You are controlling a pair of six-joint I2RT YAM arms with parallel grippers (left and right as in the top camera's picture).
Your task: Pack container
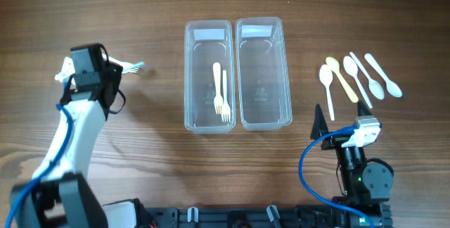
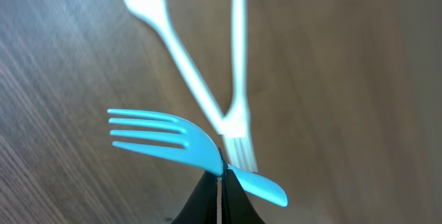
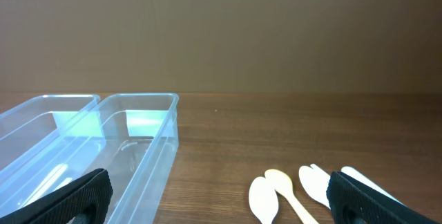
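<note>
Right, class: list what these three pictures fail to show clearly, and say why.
Left wrist: the white forks behind the blue fork in the left tool are blurred.
Overhead: the left arm covers most of those white forks, so their count is unclear there.
Right wrist: the spoons are cut off by the bottom edge.

I see wood-grain table (image 1: 151, 161) | brown, grain running side to side in my overhead view | plain brown wall (image 3: 221, 30) behind its far edge

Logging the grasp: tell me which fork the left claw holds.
The blue fork, pinched in the left claw; the white forks beneath it lie loose.
</note>
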